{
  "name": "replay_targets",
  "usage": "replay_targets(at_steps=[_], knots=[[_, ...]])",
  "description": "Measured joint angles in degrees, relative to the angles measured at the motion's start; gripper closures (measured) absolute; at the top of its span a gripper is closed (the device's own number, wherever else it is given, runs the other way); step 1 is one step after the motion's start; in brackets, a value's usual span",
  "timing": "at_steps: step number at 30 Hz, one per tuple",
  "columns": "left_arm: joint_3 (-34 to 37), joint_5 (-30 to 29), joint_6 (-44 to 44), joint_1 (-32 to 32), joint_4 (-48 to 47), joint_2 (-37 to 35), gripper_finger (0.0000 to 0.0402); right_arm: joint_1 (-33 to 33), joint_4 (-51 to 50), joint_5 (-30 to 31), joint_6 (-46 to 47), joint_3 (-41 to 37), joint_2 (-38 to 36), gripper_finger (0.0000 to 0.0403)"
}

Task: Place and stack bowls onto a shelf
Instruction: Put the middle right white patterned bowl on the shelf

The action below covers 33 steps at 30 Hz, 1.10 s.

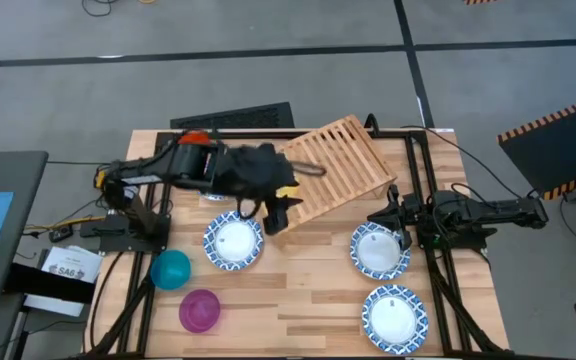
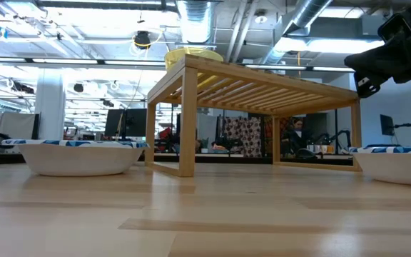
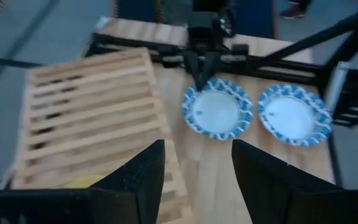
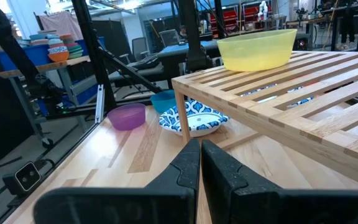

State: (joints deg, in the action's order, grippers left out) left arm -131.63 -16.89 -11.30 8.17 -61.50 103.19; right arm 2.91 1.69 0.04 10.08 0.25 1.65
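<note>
The slatted wooden shelf [image 1: 336, 168] stands skewed at the table's far middle. A yellow bowl [image 4: 258, 48] sits on its top, also visible in the low view [image 2: 193, 56]. Four blue-rimmed bowls rest on the table [image 1: 234, 241] [image 1: 379, 250] [image 1: 394, 315], and the teal bowl [image 1: 171, 269] and purple bowl [image 1: 200, 311] lie near left. My left gripper [image 1: 280, 210] is open, empty, and hovers over the shelf's near-left corner [image 3: 197, 174]. My right gripper [image 1: 390, 210] is shut and empty, by the shelf's right corner [image 4: 199, 163].
Black frame rails [image 1: 430, 190] run along both table sides. An orange object [image 1: 196, 136] shows behind my left arm. Bare wood lies between the near bowls [image 1: 298, 300]. A keyboard [image 1: 233, 117] sits past the far edge.
</note>
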Motion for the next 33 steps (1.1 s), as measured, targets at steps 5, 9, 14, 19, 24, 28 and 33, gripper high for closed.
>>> replay_targets(at_steps=[5, 9, 14, 19, 24, 28, 33], knots=[[7.2, -4.3, -4.9, 1.8, 4.2, -1.6, 0.0230, 0.0, 0.0, 0.0, 0.0, 0.0, 0.0, 0.0359], [17.2, -3.7, -8.4, 2.0, 12.9, -7.3, 0.0230, 0.0, 0.0, 0.0, 0.0, 0.0, 0.0, 0.0359], [33.9, -1.3, -8.7, 2.1, 31.9, -15.8, 0.0230, 0.0, 0.0, 0.0, 0.0, 0.0, 0.0, 0.0359], [52.6, -1.6, -6.1, 1.7, 55.9, -27.1, 0.0230, 0.0, 3.2, 0.0, 4.8, 0.0, 0.0, 0.0359], [67.7, 0.2, -6.2, 0.3, 67.6, -36.4, 0.0230, 0.0, 18.3, 0.0, 21.3, 0.0, 0.0, 0.0359], [74.8, 2.0, -6.3, -0.8, 68.1, -42.0, 0.0230, 0.0, 30.4, 3.5, 27.3, 0.0, 0.0, 0.0359], [78.1, 2.2, -4.5, -1.8, 59.9, -46.8, 0.0230, 0.0, 35.8, 7.5, 26.7, 0.7, 0.0, 0.0359]])
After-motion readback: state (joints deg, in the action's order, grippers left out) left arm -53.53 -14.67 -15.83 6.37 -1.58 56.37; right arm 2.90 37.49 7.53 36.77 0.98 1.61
